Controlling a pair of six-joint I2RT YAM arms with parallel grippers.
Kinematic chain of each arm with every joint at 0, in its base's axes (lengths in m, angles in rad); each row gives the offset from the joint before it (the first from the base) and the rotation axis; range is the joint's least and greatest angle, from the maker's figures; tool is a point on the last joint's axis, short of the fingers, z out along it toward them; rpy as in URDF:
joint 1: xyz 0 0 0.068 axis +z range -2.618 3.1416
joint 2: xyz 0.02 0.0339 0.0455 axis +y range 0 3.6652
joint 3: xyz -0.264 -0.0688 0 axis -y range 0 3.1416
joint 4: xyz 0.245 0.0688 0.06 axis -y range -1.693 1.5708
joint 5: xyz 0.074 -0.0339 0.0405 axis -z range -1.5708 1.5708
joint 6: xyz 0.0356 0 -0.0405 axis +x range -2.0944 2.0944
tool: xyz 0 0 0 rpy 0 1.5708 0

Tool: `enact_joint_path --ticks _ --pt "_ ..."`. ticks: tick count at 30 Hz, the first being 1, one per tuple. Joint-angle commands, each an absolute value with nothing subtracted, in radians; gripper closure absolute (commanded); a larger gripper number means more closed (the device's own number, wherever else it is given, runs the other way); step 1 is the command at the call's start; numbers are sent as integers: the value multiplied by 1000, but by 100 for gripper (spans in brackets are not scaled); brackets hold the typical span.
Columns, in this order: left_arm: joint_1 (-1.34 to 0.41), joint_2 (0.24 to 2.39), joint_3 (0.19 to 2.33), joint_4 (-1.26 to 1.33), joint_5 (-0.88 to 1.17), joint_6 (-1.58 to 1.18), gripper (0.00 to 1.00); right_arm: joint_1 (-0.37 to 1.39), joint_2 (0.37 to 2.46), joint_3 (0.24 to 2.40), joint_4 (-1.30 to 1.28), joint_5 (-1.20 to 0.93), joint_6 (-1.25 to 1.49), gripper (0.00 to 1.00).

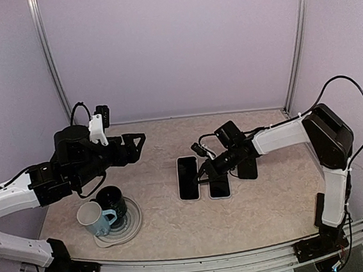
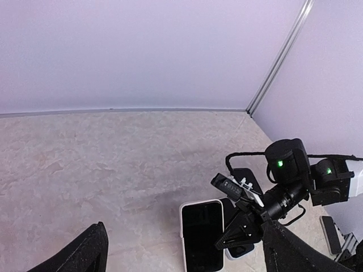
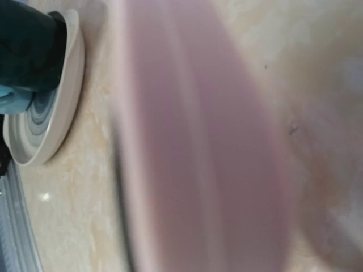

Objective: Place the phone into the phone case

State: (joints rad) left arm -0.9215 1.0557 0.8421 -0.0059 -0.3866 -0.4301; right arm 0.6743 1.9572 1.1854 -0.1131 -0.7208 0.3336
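A black, white-rimmed phone (image 1: 187, 178) is held tilted over the centre of the beige marbled desk (image 1: 272, 211). Just beside it at 3 o'clock, a similar pale-edged black slab (image 1: 219, 189) lies under the right claw (image 1: 206, 174), whose fingers are closed on the phone. The left claw (image 1: 139, 146) hovers at 10 o'clock, spread wide.

No text, brand, number or sign can be read in any view. A small strip of pale markings is seen on the camera module (image 2: 233, 185) of the right arm, at about 4 o'clock in the left wrist view, but it is too small to be deciphered.
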Motion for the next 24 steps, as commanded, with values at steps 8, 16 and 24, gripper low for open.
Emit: enact_joint_path --ticks 8,16,24 --pt "-861 1053 876 -173 -480 -521 6 645 2094 1323 -378 -719 273 87" --pt "-826 1038 872 -198 -473 -533 6 643 2120 1377 -416 -593 252 69" --pt "-819 995 831 -206 -490 -550 6 643 2130 1440 -491 -463 190 66"
